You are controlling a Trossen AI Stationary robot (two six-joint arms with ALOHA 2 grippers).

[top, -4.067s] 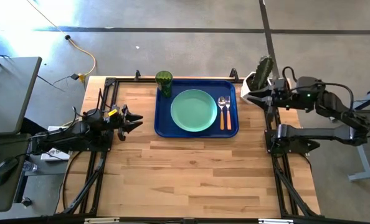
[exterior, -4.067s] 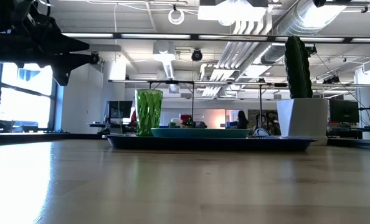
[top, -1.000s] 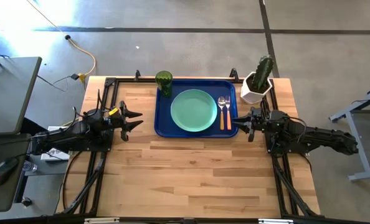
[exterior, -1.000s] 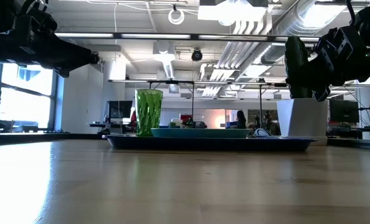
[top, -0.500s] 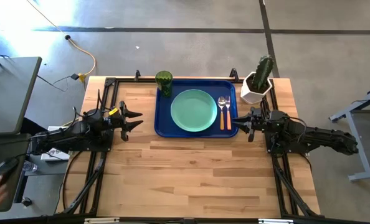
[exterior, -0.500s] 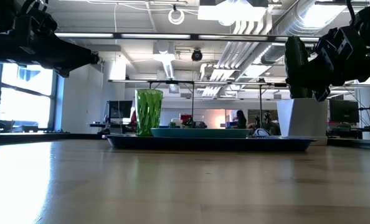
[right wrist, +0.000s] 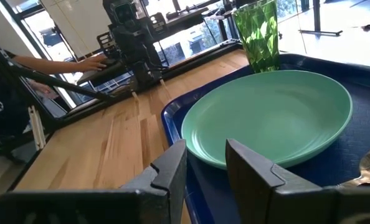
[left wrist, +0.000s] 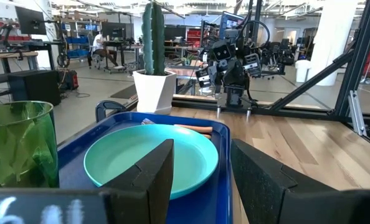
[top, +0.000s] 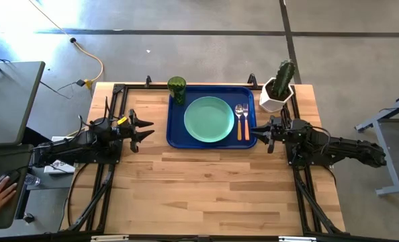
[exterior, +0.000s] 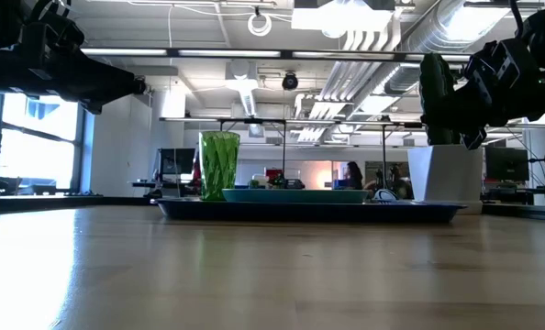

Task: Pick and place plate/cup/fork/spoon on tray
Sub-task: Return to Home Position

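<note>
Over the last second nothing on the tabletop [top: 213,181] has moved, though four seconds back the right arm was up by the cactus pot [top: 278,93]; the setting looks finished. The right hand [top: 262,136] now hangs spread and empty beside the tray [top: 178,140], the left hand [top: 144,130] likewise opposite. Plate [top: 209,119] sits mid-tray, cup [top: 177,87] at its far-left corner. Fork [top: 239,119] and spoon [top: 245,122] lie parallel, handles toward the near edge.
</note>
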